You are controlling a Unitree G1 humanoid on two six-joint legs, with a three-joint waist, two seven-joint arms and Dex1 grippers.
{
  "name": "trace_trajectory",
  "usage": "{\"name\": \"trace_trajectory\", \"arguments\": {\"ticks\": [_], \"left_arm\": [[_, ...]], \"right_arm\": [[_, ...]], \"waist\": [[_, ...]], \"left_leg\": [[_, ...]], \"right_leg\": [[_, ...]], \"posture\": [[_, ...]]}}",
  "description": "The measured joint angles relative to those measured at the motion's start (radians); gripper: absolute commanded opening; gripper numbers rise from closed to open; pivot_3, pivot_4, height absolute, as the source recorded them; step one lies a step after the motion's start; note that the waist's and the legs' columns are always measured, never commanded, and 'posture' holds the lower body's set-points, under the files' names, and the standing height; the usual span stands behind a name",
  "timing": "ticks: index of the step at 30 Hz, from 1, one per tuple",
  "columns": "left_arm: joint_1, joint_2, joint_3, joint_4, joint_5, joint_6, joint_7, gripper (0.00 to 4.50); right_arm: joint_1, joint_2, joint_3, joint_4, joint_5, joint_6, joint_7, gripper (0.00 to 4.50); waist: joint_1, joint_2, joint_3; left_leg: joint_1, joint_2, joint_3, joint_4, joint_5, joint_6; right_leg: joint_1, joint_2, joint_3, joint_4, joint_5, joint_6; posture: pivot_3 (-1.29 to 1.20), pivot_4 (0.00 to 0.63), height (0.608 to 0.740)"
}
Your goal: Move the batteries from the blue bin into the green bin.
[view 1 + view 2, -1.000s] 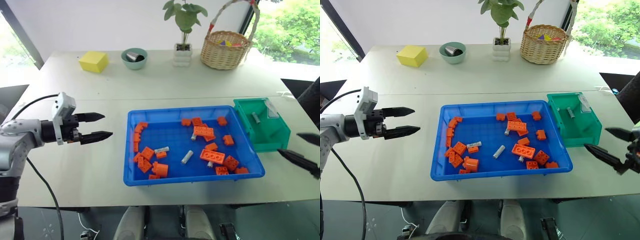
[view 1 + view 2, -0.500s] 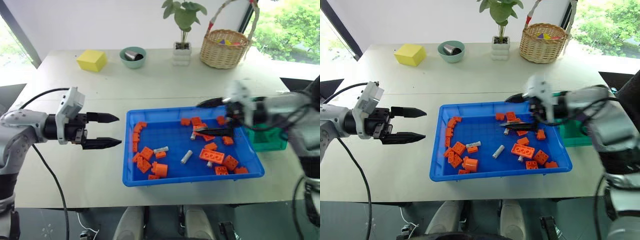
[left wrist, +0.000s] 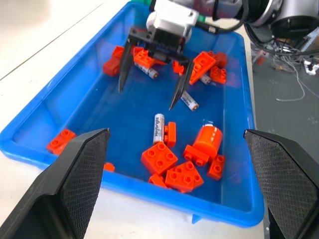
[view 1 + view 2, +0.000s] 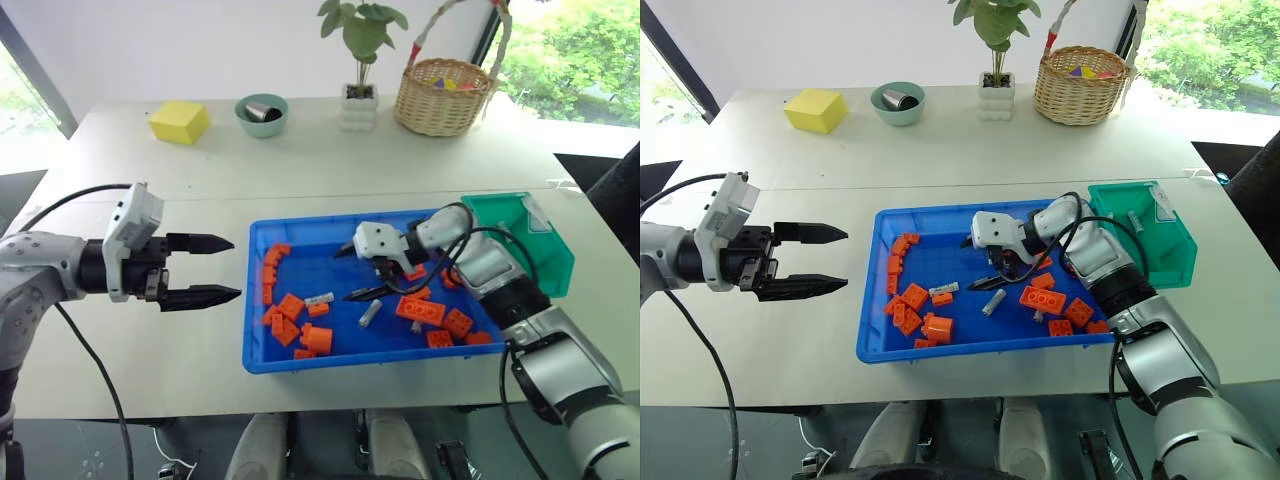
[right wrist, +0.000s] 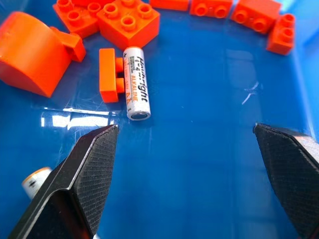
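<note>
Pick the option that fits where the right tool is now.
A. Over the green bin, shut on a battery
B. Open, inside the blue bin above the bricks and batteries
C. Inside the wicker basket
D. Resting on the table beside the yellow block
B: the right tool hangs open over the blue bin, near a battery, holding nothing.

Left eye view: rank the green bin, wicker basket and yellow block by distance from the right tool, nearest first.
1. green bin, just right of the right tool.
2. wicker basket, at the table's far right.
3. yellow block, at the far left.
</note>
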Motion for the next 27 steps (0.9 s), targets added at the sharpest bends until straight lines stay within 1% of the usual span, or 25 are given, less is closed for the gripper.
{"name": "trace_trajectory", "arguments": {"ticks": [7,16,19,20,23,24,26,27], "left_arm": [[-0.004,0.0,0.002,0.0,-0.005,0.0,0.014,4.5],[-0.047,0.0,-0.006,0.018,-0.01,-0.001,0.022,4.5],[-0.059,-0.001,-0.011,0.024,-0.01,-0.001,0.022,4.5],[-0.064,-0.001,-0.012,0.025,-0.01,-0.001,0.022,4.5],[-0.075,-0.001,-0.018,0.033,-0.009,-0.003,0.019,4.5],[-0.076,-0.002,-0.02,0.037,-0.009,-0.004,0.017,4.5],[-0.083,-0.003,-0.034,0.046,-0.007,-0.008,0.014,4.5],[-0.085,-0.003,-0.04,0.047,-0.006,-0.009,0.013,4.5]], "right_arm": [[0.002,0.031,0.0,0.003,-0.023,-0.026,0.009,4.43],[0.049,0.082,-0.001,-0.019,-0.055,-0.026,-0.049,4.43],[0.068,0.092,-0.006,-0.033,-0.06,-0.025,-0.07,3.6],[0.073,0.095,-0.006,-0.037,-0.061,-0.024,-0.071,3.15],[0.089,0.095,-0.006,-0.058,-0.06,-0.002,-0.065,1.63],[0.094,0.094,-0.006,-0.068,-0.057,0.007,-0.061,1.06],[0.104,0.09,-0.007,-0.098,-0.052,0.041,-0.049,0.1],[0.105,0.086,-0.007,-0.111,-0.049,0.058,-0.044,0.08]], "waist": [[0.0,0.0,0.0],[0.0,0.0,0.0],[0.0,0.0,0.0],[0.0,0.0,0.0],[0.0,0.0,0.0],[0.0,0.0,0.0],[0.001,0.0,0.0],[0.001,0.0,0.0]], "left_leg": [[0.0,0.0,-0.001,0.0,0.0,-0.001],[0.001,0.0,-0.001,0.0,0.001,-0.001],[0.002,0.0,-0.001,-0.001,0.001,-0.001],[0.002,0.0,-0.001,-0.001,0.001,-0.001],[0.002,0.0,-0.001,-0.001,0.001,-0.001],[0.002,0.0,-0.001,-0.001,0.001,-0.001],[0.002,0.0,-0.001,-0.001,0.001,-0.001],[0.002,0.0,-0.001,-0.001,0.001,-0.001]], "right_leg": [[0.0,0.0,0.0,0.0,0.0,0.0],[0.0,0.001,0.0,0.001,0.0,0.0],[0.001,0.001,0.0,0.002,0.0,0.0],[0.001,0.001,0.0,0.002,0.0,0.0],[0.001,0.001,0.0,0.002,0.0,0.0],[0.001,0.001,0.0,0.002,0.0,0.0],[0.001,0.001,0.0,0.002,0.0,0.0],[0.001,0.001,0.0,0.002,0.0,0.0]], "posture": [[0.0,0.15,0.702],[0.0,0.15,0.702],[0.0,0.15,0.702],[0.0,0.15,0.702],[0.0,0.15,0.702],[0.0,0.15,0.702],[0.0,0.15,0.702],[0.0,0.15,0.702]]}}
